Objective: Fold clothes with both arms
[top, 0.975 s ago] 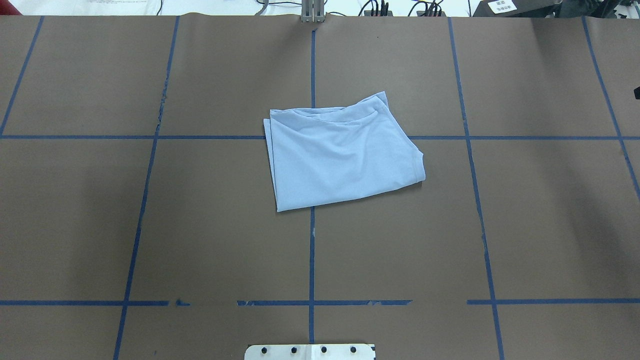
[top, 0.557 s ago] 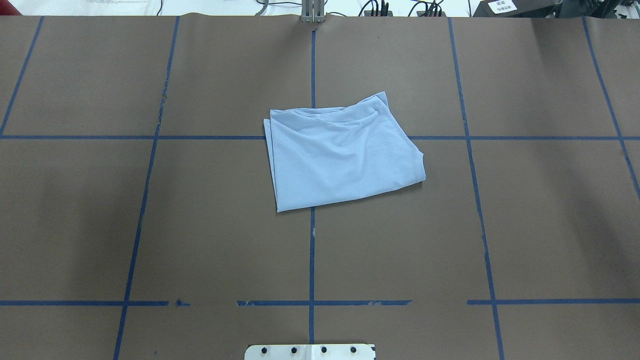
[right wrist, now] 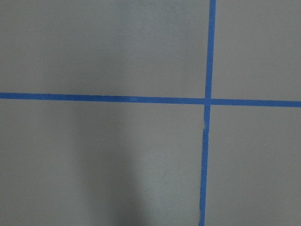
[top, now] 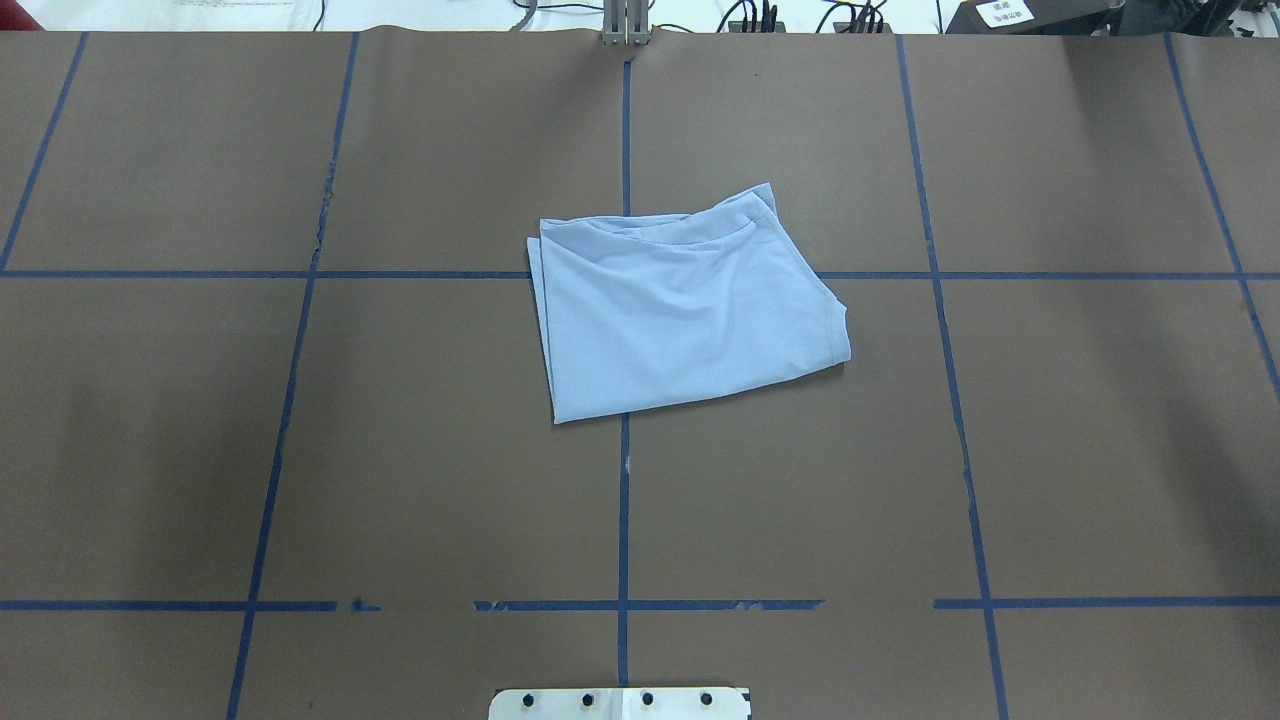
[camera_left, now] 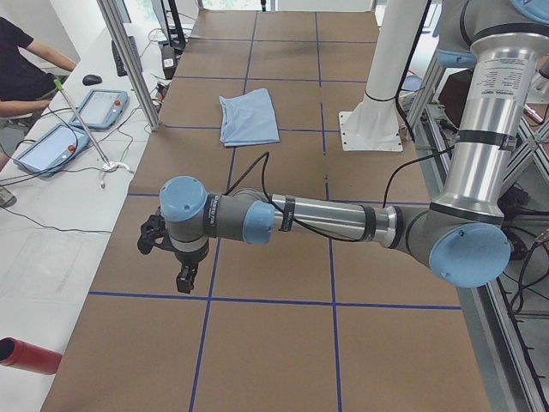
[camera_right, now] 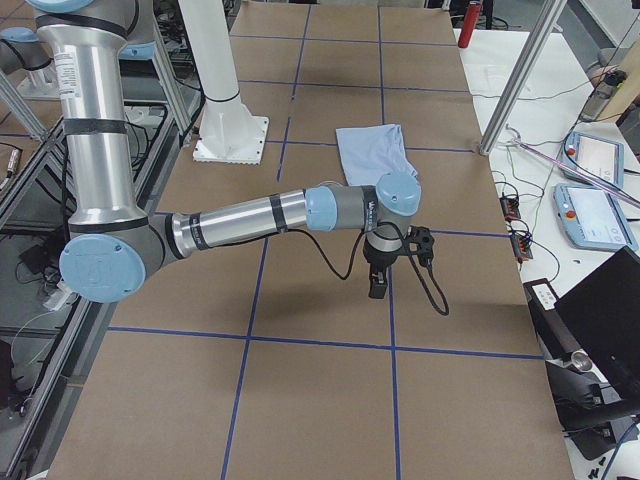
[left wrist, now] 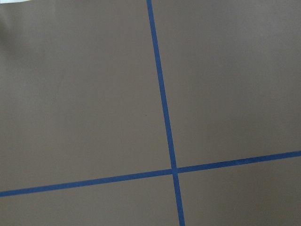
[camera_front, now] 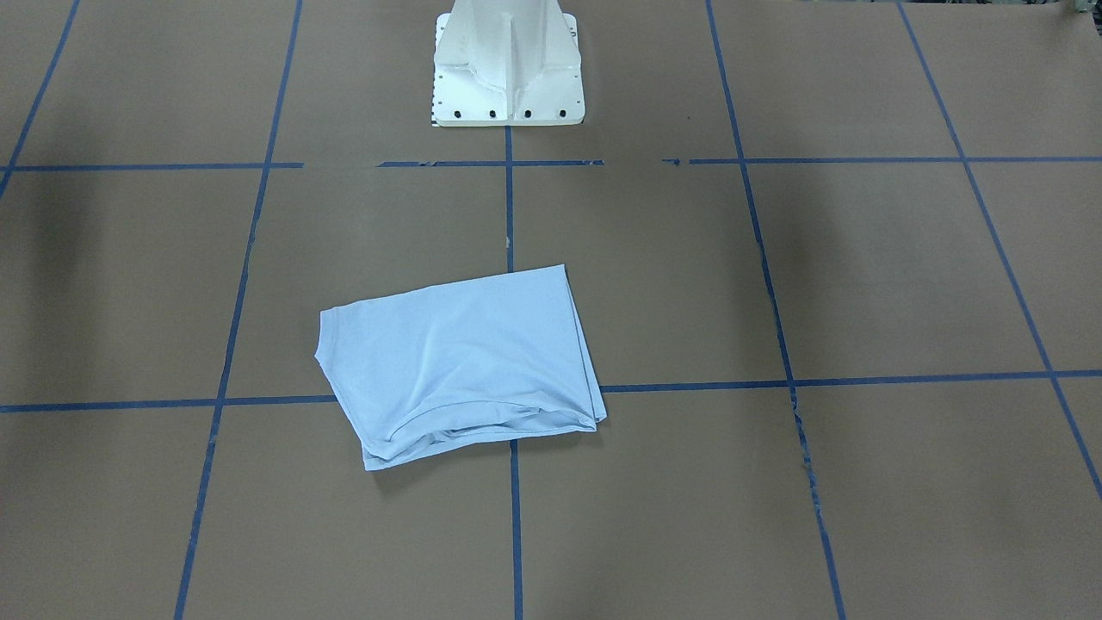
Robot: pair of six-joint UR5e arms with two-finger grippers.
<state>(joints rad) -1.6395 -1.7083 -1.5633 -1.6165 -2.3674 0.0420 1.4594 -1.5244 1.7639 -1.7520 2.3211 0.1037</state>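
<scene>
Honestly couldn't tell how open the left gripper [camera_left: 183, 279] or right gripper [camera_right: 378, 283] was. Both pointed down over the table [top: 300, 450], arms stretched low, far out either side of the pedestal [camera_front: 508, 77]. Folded T-shirt [top: 680, 310] lay well apart from the pedestal, across from it.

The shirt [top: 680, 310] lies flat in the middle of the table [top: 300, 450], with bare brown surface on all its sides. The pedestal [camera_front: 508, 60] stands at the robot's edge, well apart from the shirt. The left arm [camera_left: 326, 221] reaches low over the table's left end and the right arm [camera_right: 250, 215] over its right end, both well apart from the shirt. A post [camera_left: 129, 60] stands at the operators' edge.
</scene>
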